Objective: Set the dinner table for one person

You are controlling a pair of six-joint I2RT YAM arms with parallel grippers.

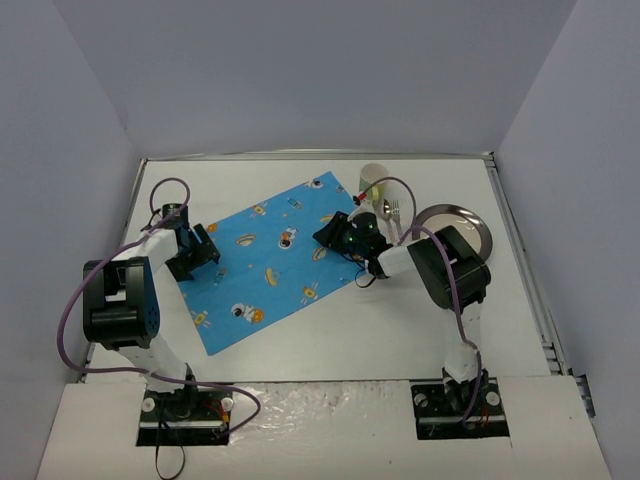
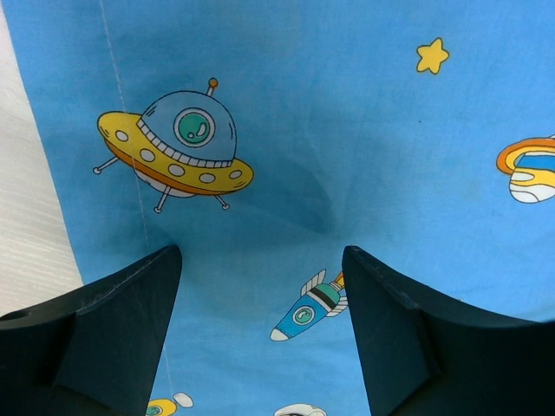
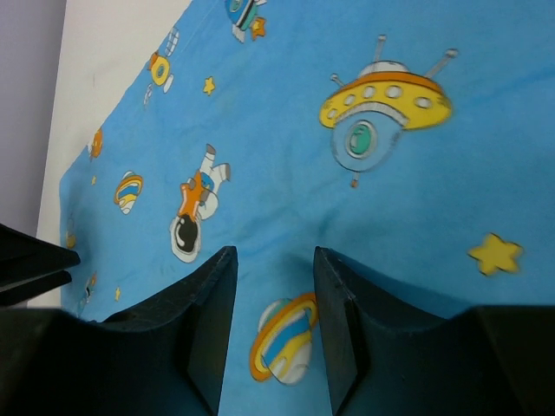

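The white dinner table (image 1: pixel 330 345) carries a blue cartoon-print placemat (image 1: pixel 270 260) lying at an angle in its middle. My left gripper (image 1: pixel 200 250) is open and empty, low over the placemat's left edge; its wrist view shows the cloth (image 2: pixel 329 130) between the fingers (image 2: pixel 130 329), with bare table (image 2: pixel 26 217) to the left. My right gripper (image 1: pixel 340 237) is open and empty, low over the placemat's right side; its wrist view shows the print (image 3: pixel 347 173) between the fingers (image 3: pixel 204 321).
A round metal plate (image 1: pixel 455 230) lies at the right behind my right arm. A pale cup (image 1: pixel 373 180) stands at the placemat's far corner. A spoon and a fork (image 1: pixel 391 210) lie between the cup and the plate. Walls enclose three sides.
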